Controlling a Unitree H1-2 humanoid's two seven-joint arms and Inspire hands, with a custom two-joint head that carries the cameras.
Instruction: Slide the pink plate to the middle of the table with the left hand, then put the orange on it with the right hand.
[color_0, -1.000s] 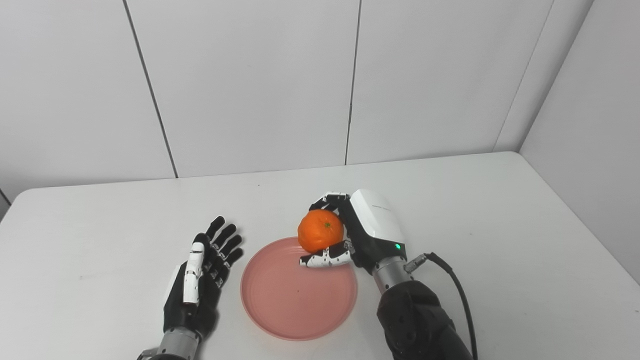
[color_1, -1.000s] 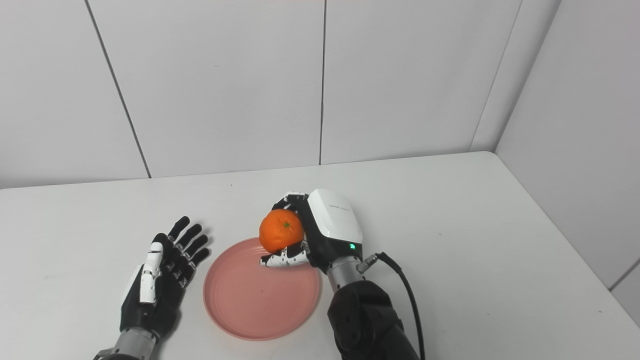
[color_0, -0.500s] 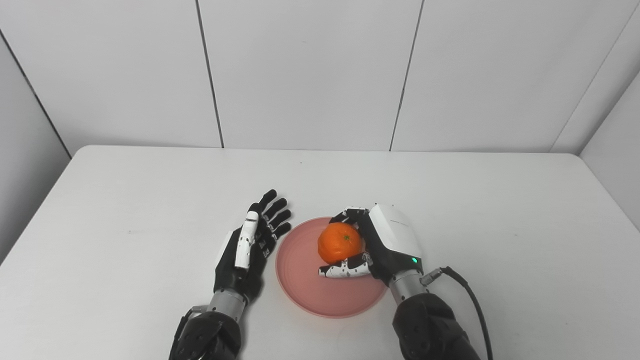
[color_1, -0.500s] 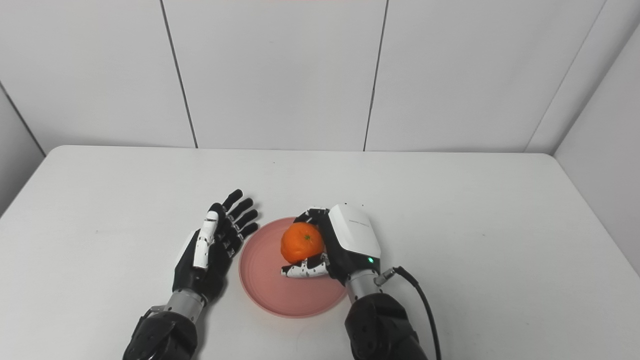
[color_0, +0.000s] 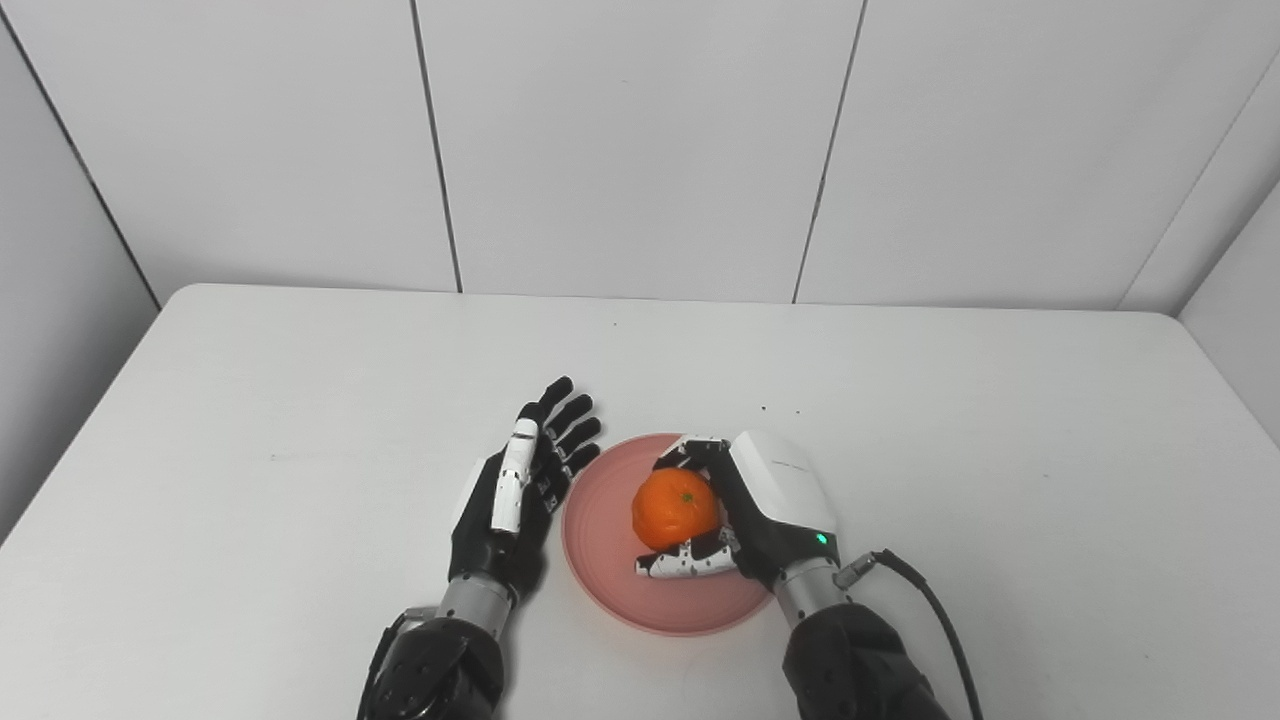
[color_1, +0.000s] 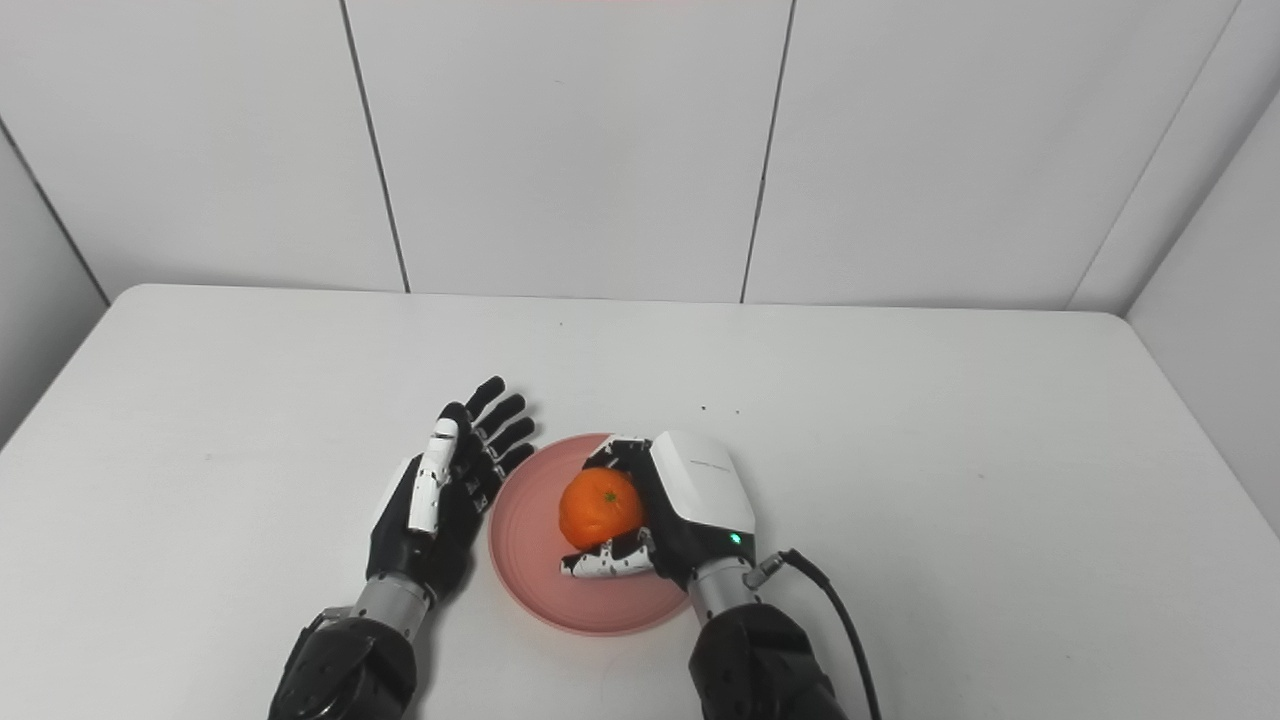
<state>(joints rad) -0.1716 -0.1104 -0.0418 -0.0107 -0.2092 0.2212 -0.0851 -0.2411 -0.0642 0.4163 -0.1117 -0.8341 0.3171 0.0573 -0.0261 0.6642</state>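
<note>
- On the left of the white table (color_0: 250, 420), most of the surface lies bare, running back to the panelled wall (color_0: 640, 140).
- Just left of centre, the left hand (color_0: 510, 500) sits edge-on with its fingers (color_0: 565, 415) straight and spread, pointing away from the robot and holding nothing.
- That hand is just beside the left rim of the pink plate (color_0: 600, 560); whether it touches the rim cannot be told.
- At about the middle of the table's width, toward the near edge, the plate lies flat.
- Over the plate's middle is the orange (color_0: 675, 508), its stem dimple facing up.
- Wrapped around the orange is the right hand (color_0: 745, 500): fingers curl over its far side and the speckled white thumb (color_0: 685, 565) lies under its near side.
- Whether the orange already rests on the plate or hangs just above it cannot be told.
- At the right wrist a green light (color_0: 821, 539) glows, and a black cable (color_0: 930, 620) loops from the wrist toward the lower edge.
- Farther right, the table is plain white up to the side wall (color_0: 1240, 260).
</note>
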